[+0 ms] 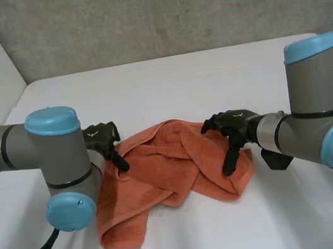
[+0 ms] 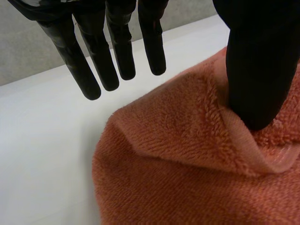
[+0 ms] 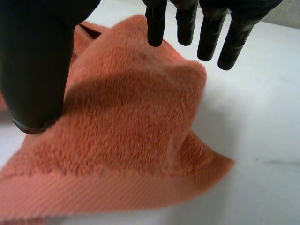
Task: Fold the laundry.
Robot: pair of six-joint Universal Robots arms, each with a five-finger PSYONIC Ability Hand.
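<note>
An orange towel [image 1: 167,169] lies crumpled on the white table [image 1: 178,78], in the lower middle of the frame. The left hand [image 1: 103,138] is at the towel's left edge and is released. Its fingers [image 2: 98,56] hang straight over the table just past the cloth, and the thumb [image 2: 258,70] tip rests on a fold. The right hand [image 1: 230,125] is at the towel's right end, also released, with straight fingers [image 3: 211,33] over a raised hump and the thumb [image 3: 37,61] touching the cloth.

The crumpled orange terry towel [image 1: 167,169] is laid on the white flat table [image 1: 179,84], approx. mid. The black left hand [image 1: 102,138] is set at the towel's left edge, the black right hand [image 1: 231,126] at its right edge. A grey concrete wall [image 1: 166,9] is found behind the table.
</note>
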